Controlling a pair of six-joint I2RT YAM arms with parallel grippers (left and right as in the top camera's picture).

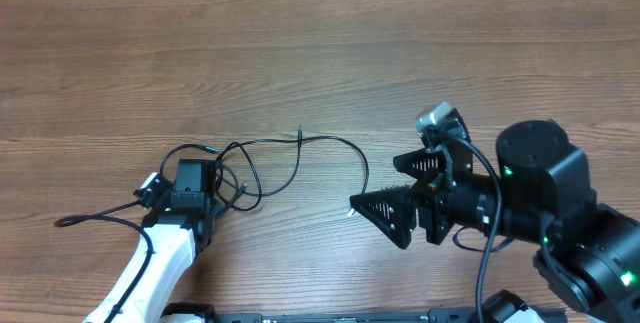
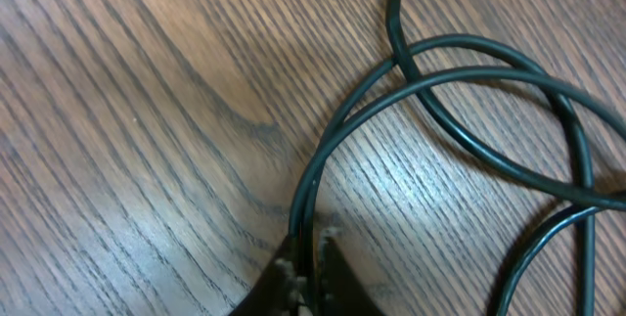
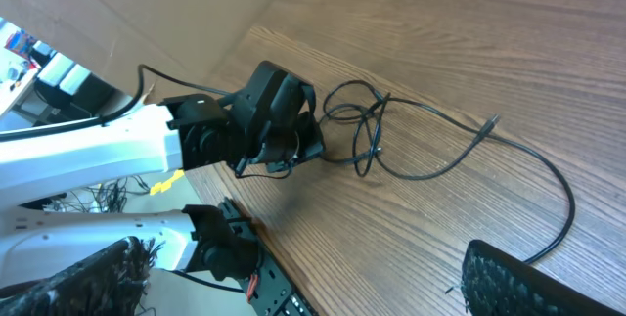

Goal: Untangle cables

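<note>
The cables [image 1: 262,168] are thin black cords lying in loose overlapping loops on the wooden table [image 1: 320,53]. My left arm's own camera lead trails left [image 1: 95,215]. One strand arcs right to an end [image 1: 352,210] near my right gripper. A small plug tip [image 1: 300,135] sticks up at the back. My left gripper [image 1: 192,171] sits at the loops' left side, shut on one black cable [image 2: 311,213], which runs between its jaws in the left wrist view. My right gripper [image 1: 402,189] hovers wide open to the right with nothing between its fingers [image 3: 509,282]. The right wrist view shows the tangle [image 3: 367,135] beside the left gripper [image 3: 284,125].
The table's front edge carries a black mounting rail [image 3: 274,282] with the arm bases. Cardboard [image 3: 147,3] borders the table on the far side in the right wrist view. Bare wood [image 1: 320,53] lies behind the cables.
</note>
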